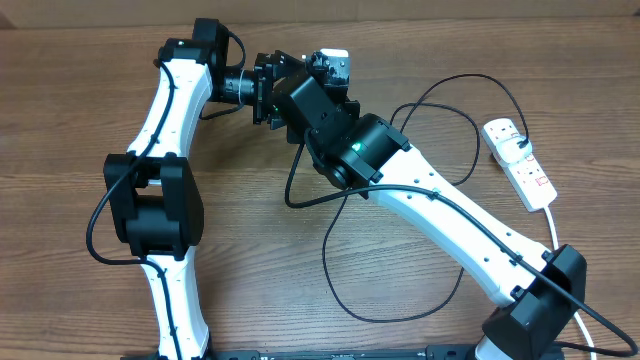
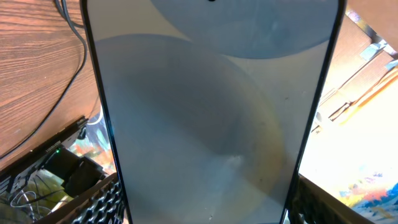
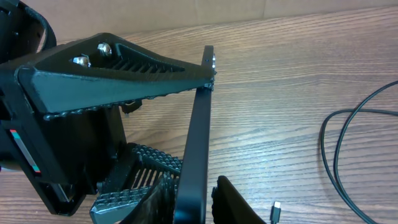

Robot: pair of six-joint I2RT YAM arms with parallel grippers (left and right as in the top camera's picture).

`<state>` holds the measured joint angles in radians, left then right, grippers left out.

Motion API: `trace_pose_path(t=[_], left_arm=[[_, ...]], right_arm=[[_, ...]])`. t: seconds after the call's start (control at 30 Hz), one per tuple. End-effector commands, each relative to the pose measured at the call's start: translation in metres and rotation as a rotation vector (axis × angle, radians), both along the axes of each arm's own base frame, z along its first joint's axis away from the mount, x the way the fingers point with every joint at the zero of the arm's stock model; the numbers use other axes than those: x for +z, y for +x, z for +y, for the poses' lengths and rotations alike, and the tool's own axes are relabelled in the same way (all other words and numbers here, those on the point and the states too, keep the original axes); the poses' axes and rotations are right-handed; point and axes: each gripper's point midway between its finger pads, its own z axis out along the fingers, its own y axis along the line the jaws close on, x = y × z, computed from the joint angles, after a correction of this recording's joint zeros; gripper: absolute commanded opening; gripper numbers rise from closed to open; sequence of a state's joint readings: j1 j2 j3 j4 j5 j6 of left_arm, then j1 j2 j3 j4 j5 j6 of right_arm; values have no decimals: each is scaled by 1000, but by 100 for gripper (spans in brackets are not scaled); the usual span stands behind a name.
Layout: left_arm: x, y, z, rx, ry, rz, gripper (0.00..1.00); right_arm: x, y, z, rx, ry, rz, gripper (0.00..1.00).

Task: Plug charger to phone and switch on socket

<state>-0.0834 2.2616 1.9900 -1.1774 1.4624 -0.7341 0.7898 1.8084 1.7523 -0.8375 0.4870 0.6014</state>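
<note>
**A:** Entry starts with the phone (image 2: 211, 124). Where do we have it?

**B:** It is lifted off the table (image 1: 80, 100) at the upper centre of the overhead view. It fills the left wrist view, one broad face toward that camera. The left gripper (image 2: 208, 199) grasps it across its width, with ribbed fingers (image 2: 102, 202) on both long edges at the lower corners of that frame.

**A:** And the right gripper (image 3: 194, 186)?

**B:** In the right wrist view the phone runs edge-on down the middle. The right gripper's fingers flank its lower end at the bottom of the frame, with the jaws narrow. We cannot tell whether they pinch the edge or only bracket it.

**A:** The charger (image 1: 324, 258)?

**B:** We see it in neither gripper. Its plug tip (image 3: 275, 208) shows at the lower right of the right wrist view. The tip is just beside the right gripper's outer finger, outside the jaws and apart from the phone. The cable loops over the table across the centre and lower centre of the overhead view.

**A:** Which step is in hand?

**B:** We judge the phone is being held up and steadied, and the plugging is not yet done. The next move calls for the right gripper to take the tip and line it up with the port on the phone's short end, which we cannot see. It then pushes straight in while the left grip holds firm. The socket (image 1: 520, 165) lies at the right edge of the overhead view, well apart from both grippers. Its switches are too small to read, and we expect that step to come last.
</note>
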Motion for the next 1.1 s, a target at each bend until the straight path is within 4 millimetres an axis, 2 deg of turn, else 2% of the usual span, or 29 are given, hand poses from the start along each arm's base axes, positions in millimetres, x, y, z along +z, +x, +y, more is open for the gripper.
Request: trace_pose_path(t=[0.0, 0.57, 0.83, 0.9, 1.07], left_arm=[[13, 1, -4, -15, -53, -24, 72], [13, 1, -6, -18, -52, -24, 72], [13, 1, -6, -18, -52, -24, 73], [13, 1, -6, -18, -52, -24, 74], [13, 1, -5, -17, -52, -24, 76]], right_arm=[[12, 5, 0, -14, 14, -31, 22], [12, 4, -1, -14, 12, -29, 16], [12, 5, -1, -14, 12, -29, 9], [12, 5, -1, -14, 12, -30, 4], [12, 5, 0, -14, 13, -31, 4]])
